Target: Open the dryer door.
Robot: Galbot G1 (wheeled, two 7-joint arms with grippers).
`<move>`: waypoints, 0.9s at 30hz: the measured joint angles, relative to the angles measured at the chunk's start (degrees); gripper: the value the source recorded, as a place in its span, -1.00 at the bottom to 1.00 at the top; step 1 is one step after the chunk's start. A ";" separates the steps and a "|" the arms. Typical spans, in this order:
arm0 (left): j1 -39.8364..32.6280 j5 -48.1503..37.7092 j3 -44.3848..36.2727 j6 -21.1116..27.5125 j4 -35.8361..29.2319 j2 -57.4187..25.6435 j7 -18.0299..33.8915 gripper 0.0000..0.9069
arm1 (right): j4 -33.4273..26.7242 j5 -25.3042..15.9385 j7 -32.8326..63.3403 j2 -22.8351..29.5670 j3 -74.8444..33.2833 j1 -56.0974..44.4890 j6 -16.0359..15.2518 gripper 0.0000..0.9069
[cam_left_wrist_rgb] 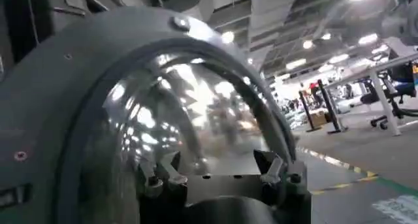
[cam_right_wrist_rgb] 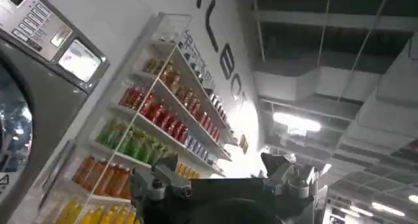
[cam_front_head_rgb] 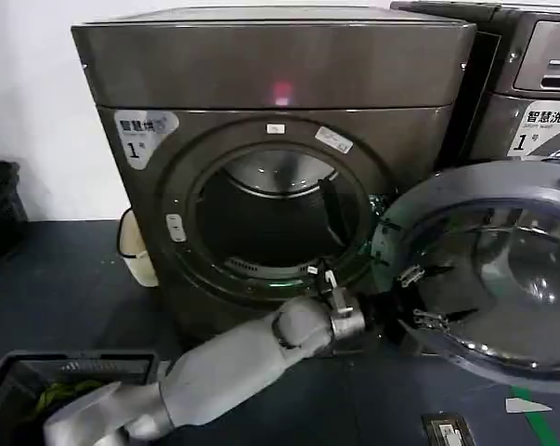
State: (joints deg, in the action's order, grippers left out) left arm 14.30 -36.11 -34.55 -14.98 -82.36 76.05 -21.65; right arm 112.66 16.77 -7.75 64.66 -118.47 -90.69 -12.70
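One dryer door [cam_front_head_rgb: 502, 269], lower right of frame: swung wide off drum opening [cam_front_head_rgb: 280, 218]. Left hand [cam_front_head_rgb: 340, 307], lower centre, near door's inner rim, fingers apart, holding nothing. Step: opening near complete. Next: retract clear of door

Dryer door [cam_front_head_rgb: 502, 269]: glossy clear glass bowl with strong reflections, set in a matt grey plastic inner rim. Dryer cabinet [cam_front_head_rgb: 270, 70]: smooth dark metallic finish, satin sheen. Left arm [cam_front_head_rgb: 233, 362]: smooth matt grey casing. Floor [cam_front_head_rgb: 57, 288]: dark, matt.
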 joint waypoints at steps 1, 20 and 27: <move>-0.03 -1.04 0.00 -0.45 -0.31 -0.37 -0.04 1.00 | -0.04 0.13 0.00 -0.11 -0.09 -0.01 0.00 1.00; 5.64 -6.18 1.29 -13.81 -16.74 -23.14 0.37 1.00 | 0.08 0.47 2.74 -1.68 -1.90 1.44 -0.88 1.00; 10.02 -7.84 4.43 -8.04 -26.39 -39.32 -1.01 1.00 | 1.29 -3.25 2.03 -1.54 -2.31 3.25 -1.12 1.00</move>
State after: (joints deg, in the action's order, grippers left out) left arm 24.32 -43.95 -30.12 -23.01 -108.75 36.73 -22.66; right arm 113.96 13.52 -5.72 63.12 -120.78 -87.44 -13.81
